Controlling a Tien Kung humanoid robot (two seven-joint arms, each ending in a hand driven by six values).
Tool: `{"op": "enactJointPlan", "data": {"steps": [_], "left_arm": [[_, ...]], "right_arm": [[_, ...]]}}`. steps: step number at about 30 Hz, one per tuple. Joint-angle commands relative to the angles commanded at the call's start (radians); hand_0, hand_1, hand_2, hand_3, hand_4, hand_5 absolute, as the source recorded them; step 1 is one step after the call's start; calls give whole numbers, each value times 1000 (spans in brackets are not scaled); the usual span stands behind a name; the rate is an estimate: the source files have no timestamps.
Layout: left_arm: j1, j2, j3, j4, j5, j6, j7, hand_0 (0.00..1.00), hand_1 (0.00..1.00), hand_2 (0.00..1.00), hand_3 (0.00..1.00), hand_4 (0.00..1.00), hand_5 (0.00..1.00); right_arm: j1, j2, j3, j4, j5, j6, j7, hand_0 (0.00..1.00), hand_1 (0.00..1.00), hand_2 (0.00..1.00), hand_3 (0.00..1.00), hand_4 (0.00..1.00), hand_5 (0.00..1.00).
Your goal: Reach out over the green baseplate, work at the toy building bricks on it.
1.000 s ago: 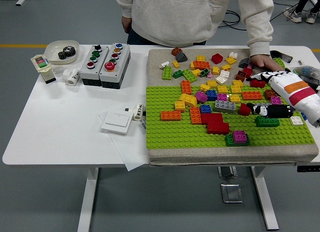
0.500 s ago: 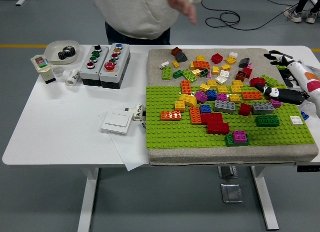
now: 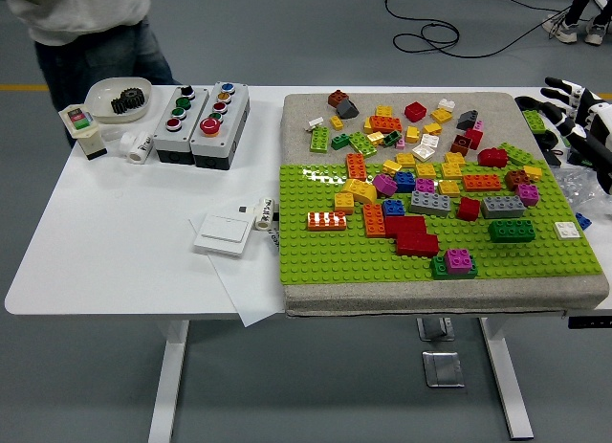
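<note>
Here's the green baseplate [image 3: 325,256], a studded plastic sheet lying flat on a coarse beige mat [image 3: 306,110] that covers the right half of the white table [image 3: 105,242]; the plate's long side runs left to right, parallel to the table's near edge, and it fills the near part of the mat. On it sit glossy, blocky toy bricks: an orange flat one [image 3: 326,220] toward the left, a stepped red cluster [image 3: 409,234] near the middle, a grey long brick [image 3: 429,204] just beyond it, a dark green brick [image 3: 512,231] to the right, and a magenta brick stacked on green [image 3: 455,262] close to the near edge. More loose bricks [image 3: 402,127] lie scattered on the bare mat beyond the plate. The right hand [image 3: 571,106] shows at the right edge, off the baseplate, black fingers [image 3: 555,83] spread and holding nothing. Off to the left, two grey button boxes [image 3: 201,122] with round coloured caps, a white bowl [image 3: 118,98], and a flat white switch plate [image 3: 225,233]. A person [image 3: 86,27] stands at the far left corner.
</note>
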Motion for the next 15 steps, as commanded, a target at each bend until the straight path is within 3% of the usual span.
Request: {"op": "enactJointPlan", "data": {"steps": [4, 5, 15], "left_arm": [[-2, 2, 0, 0, 4, -1, 1, 660, 747, 764, 576, 647, 599], [-3, 2, 0, 0, 5, -1, 2, 660, 746, 763, 576, 647, 600], [-6, 2, 6, 0, -3, -1, 0, 658, 745, 763, 576, 647, 600]], "right_arm": [[1, 3, 23, -22, 112, 15, -13, 894, 810, 841, 843, 998, 862], [1, 3, 25, -25, 117, 17, -15, 905, 817, 851, 848, 998, 997], [2, 12, 41, -69, 135, 83, -38, 928, 828, 859, 860, 998, 998]]}}
